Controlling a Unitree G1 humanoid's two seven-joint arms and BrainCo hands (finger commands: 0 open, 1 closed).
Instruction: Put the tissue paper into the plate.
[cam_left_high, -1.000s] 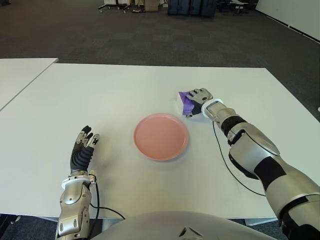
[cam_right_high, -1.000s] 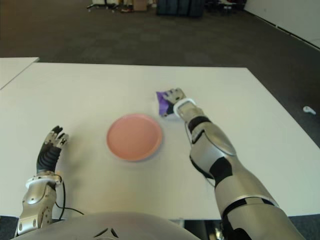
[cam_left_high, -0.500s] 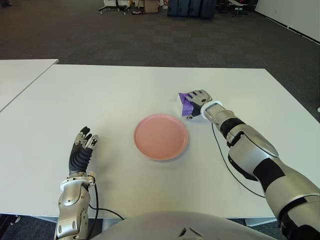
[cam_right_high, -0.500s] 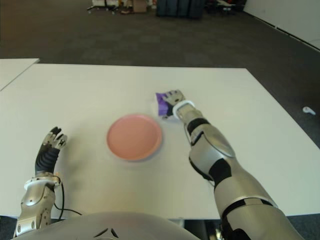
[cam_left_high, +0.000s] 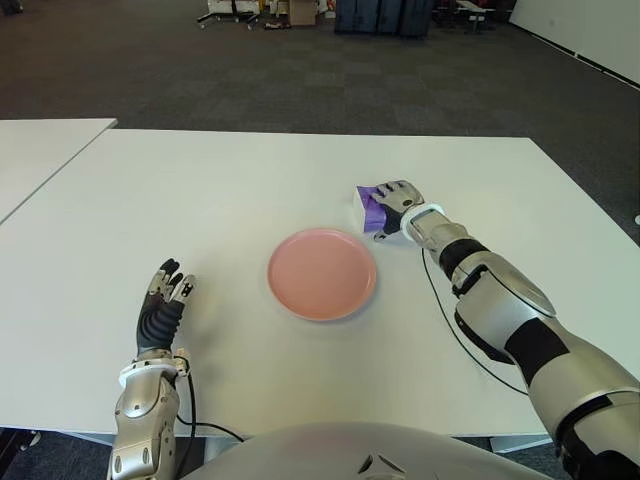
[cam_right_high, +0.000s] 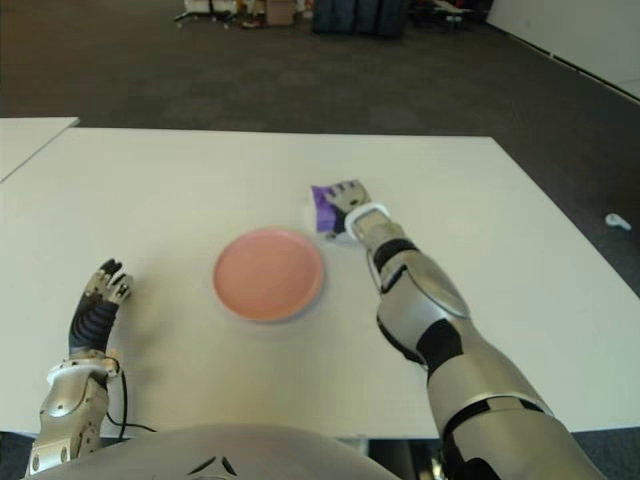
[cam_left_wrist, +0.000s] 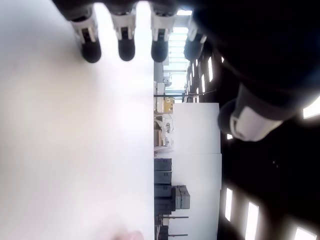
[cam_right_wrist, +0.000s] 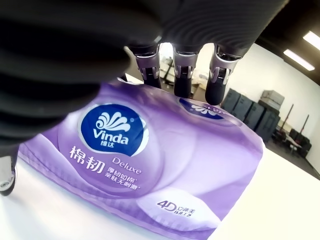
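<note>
Right hand (cam_left_high: 398, 196) lies over the purple Vinda tissue pack (cam_left_high: 371, 207), fingers draped on it, grip not clearly closed. Pack sits on the white table (cam_left_high: 250, 190), just far-right of the empty pink plate (cam_left_high: 321, 273). Lift and transfer remain. Left hand (cam_left_high: 164, 310) idle near-left, fingers extended.

The purple tissue pack (cam_right_wrist: 150, 165) says "Vinda" in a blue circle, with "Deluxe" and Chinese characters under it. Lower down there's "4D" with tiny print I can't read.
</note>
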